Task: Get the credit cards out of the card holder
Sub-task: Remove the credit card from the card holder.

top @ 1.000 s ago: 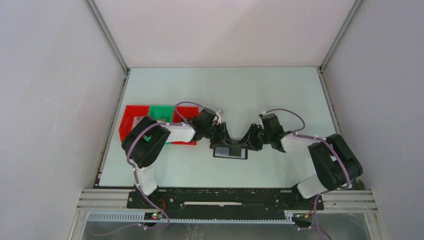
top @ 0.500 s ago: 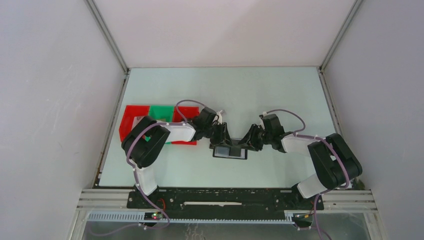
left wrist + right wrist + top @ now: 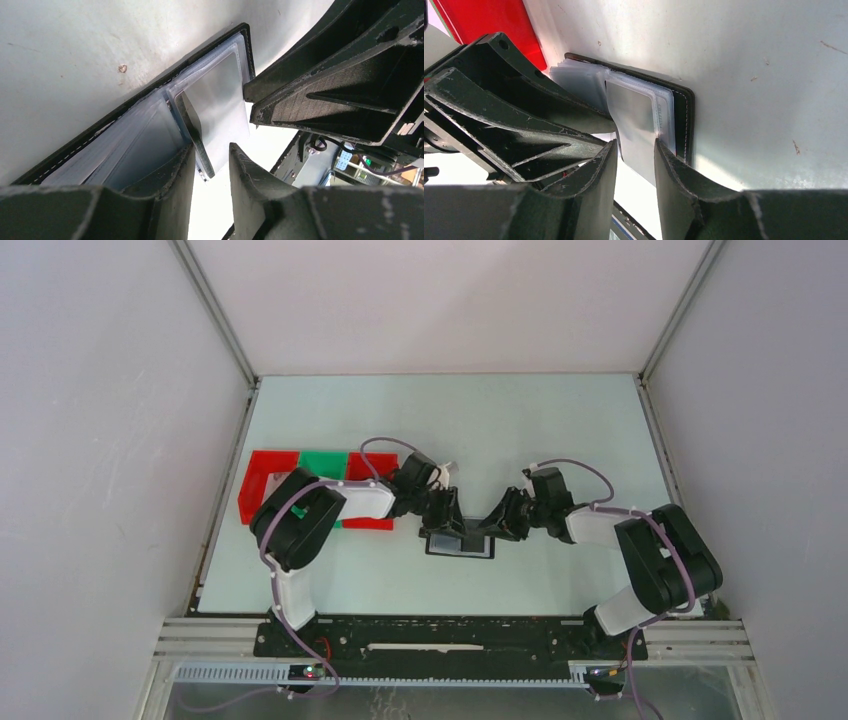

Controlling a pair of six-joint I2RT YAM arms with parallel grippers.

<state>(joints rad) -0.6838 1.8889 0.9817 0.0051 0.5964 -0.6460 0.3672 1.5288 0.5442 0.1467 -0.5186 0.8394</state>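
The black card holder (image 3: 460,546) lies open on the table between both arms, with clear sleeves on its inner faces. My left gripper (image 3: 449,526) is open at its left half; in the left wrist view (image 3: 212,161) a black strip (image 3: 192,131) at the holder's (image 3: 150,96) fold stands between the jaws. A grey credit card (image 3: 225,95) sits in the sleeve beyond. My right gripper (image 3: 488,529) is open at the right half. In the right wrist view (image 3: 635,151) a pale grey card (image 3: 636,125) sticks out of the holder (image 3: 687,115) and lies between the jaws.
Red and green plastic trays (image 3: 322,466) stand left of the holder, under my left arm; a red one shows in the right wrist view (image 3: 489,25). The two grippers' fingers (image 3: 524,100) nearly touch over the holder. White walls enclose the table.
Both grippers have edged slightly right over the holder. The left arm's elbow has shifted slightly right. The holder has stayed in place.
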